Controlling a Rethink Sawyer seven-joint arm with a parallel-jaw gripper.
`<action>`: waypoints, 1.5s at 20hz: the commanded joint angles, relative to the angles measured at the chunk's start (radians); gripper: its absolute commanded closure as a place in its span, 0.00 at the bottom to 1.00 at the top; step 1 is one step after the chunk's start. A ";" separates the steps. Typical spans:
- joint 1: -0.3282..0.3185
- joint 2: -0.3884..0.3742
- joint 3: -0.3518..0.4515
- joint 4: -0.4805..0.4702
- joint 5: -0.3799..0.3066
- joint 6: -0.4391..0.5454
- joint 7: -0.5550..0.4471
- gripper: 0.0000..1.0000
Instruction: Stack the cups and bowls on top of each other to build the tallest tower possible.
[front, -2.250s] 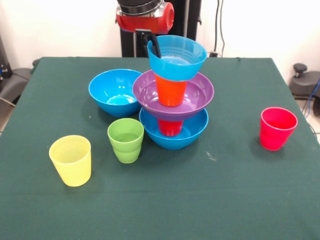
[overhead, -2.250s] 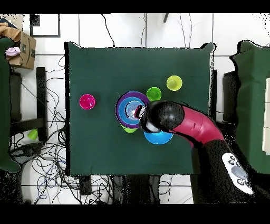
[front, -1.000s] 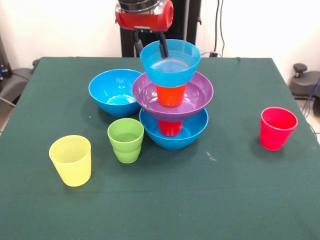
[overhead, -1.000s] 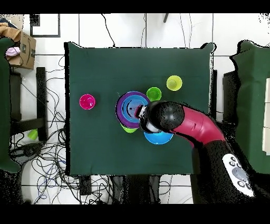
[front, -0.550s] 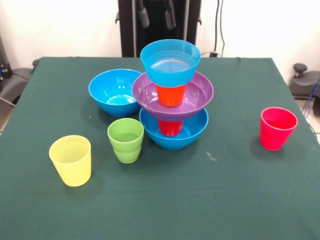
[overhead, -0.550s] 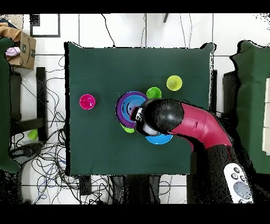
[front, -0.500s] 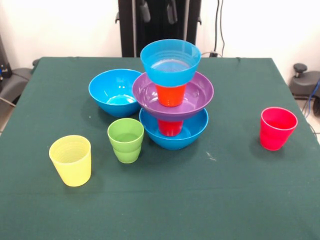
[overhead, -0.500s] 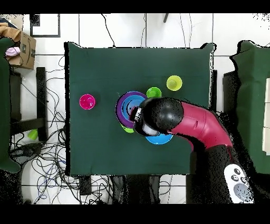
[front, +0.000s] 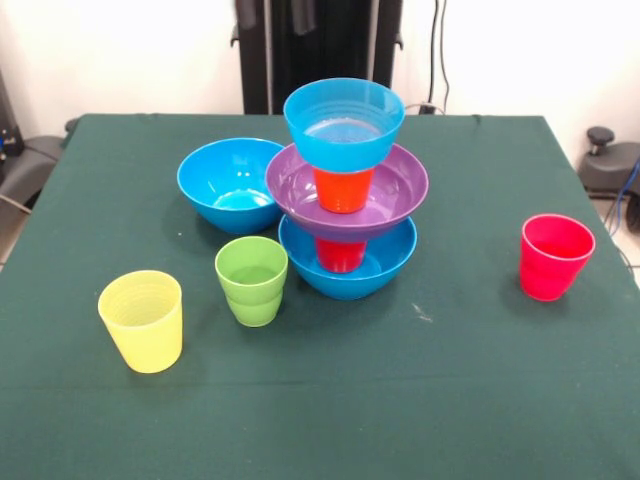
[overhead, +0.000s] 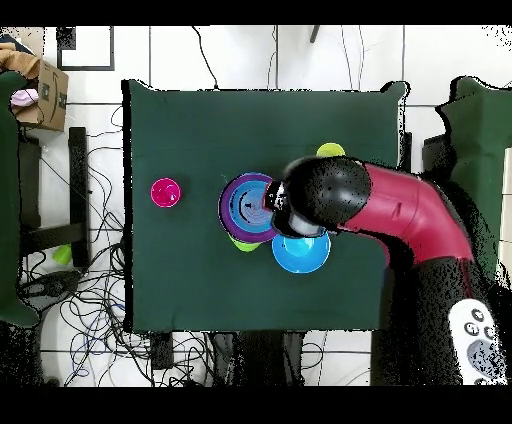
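A: What is seen to be different from one second ago?

B: Back then the claw was astride the rim of the small blue bowl (front: 344, 122). Now it has been lifted away. In the front view only dark tips (front: 275, 13) are seen at the top edge. In the overhead view the red arm (overhead: 400, 210) has been swung over the yellow side, and the light green cup is hidden under it. The top bowl is seen shifted a tiny bit to the right.

A: Can it be told if the claw is spread or pressed together?

B: Yes, it is spread.

A: What is found from left to right in the front view?

B: The yellow cup (front: 142, 321) is placed near the left front. Next the light green cup (front: 251, 280) is seen, with a large blue bowl (front: 230, 184) behind it. Then the tower (front: 345, 190) is found in the middle: a large blue bowl (front: 348, 262), a red cup (front: 340, 254), the purple bowl (front: 346, 193), the orange cup (front: 342, 189), and the small blue bowl on top. The pinkish-red cup (front: 555, 256) is set well apart at the right.

A: Where is open room left on the surface (front: 400, 400)?

B: The whole front strip is left bare, and so is the wide gap between the tower and the pinkish-red cup. The pinkish-red cup is placed near the right edge.
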 joint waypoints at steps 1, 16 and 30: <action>-0.030 0.112 0.039 -0.158 -0.136 0.048 -0.142 0.00; -0.025 0.143 0.054 -0.154 -0.149 0.008 -0.094 0.00; 0.002 0.200 0.055 -0.189 -0.160 -0.056 -0.058 0.00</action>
